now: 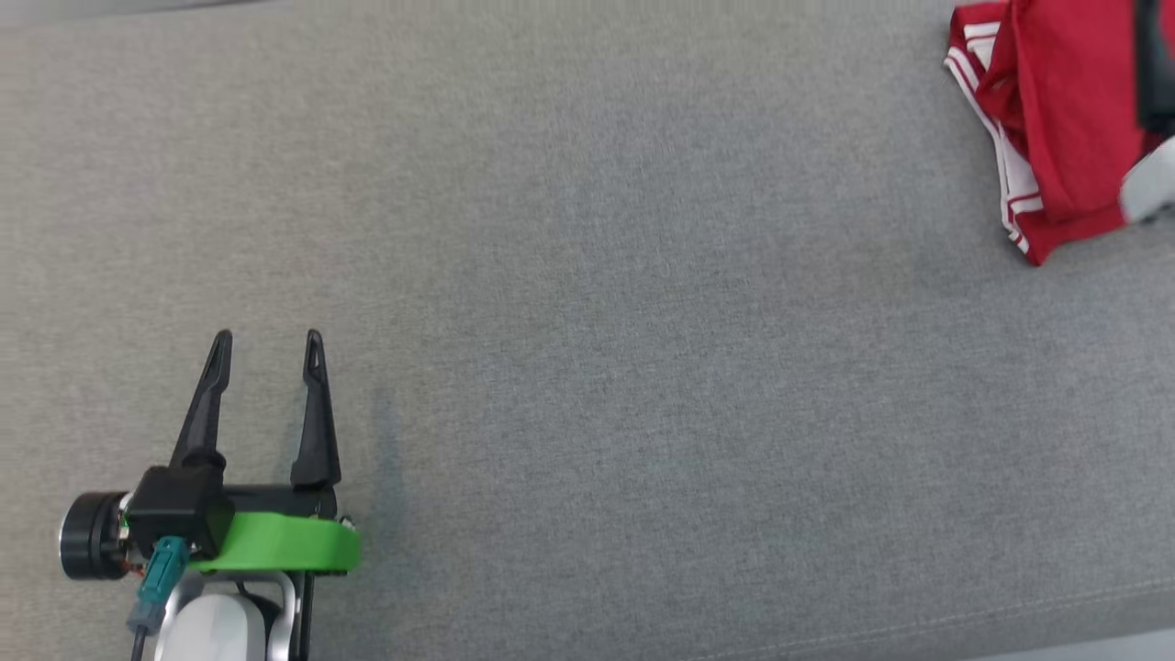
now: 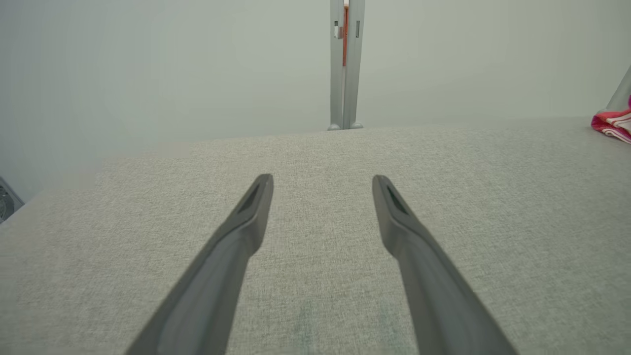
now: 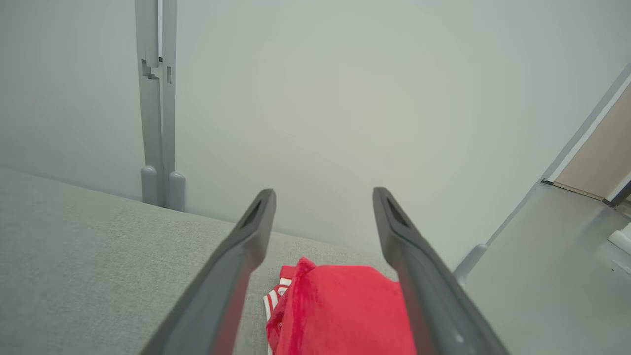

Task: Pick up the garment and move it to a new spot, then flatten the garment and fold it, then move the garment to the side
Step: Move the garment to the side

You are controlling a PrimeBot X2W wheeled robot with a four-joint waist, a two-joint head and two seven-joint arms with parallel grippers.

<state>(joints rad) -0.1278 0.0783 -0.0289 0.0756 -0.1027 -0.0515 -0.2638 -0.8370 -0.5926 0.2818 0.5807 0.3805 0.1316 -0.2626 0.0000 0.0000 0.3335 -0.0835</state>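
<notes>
Two spread left fingers (image 1: pixel 317 413), one red garment (image 1: pixel 1065 119).

Head cam sits high, looking almost straight down on the grey table (image 1: pixel 587 367), with the left gripper (image 1: pixel 268 338) at lower left and the red garment (image 1: pixel 1056 119) cut off by the top right corner. Left wrist cam is low, facing shallow along its fingers across the table to the pale wall (image 2: pixel 148 64) and a grey post (image 2: pixel 347 64), garment at its far right edge. Right wrist cam looks past the right gripper (image 3: pixel 323 192) from close above the garment toward the same wall and post, floor (image 3: pixel 552 276) on its right; all three views share table and garment.
</notes>
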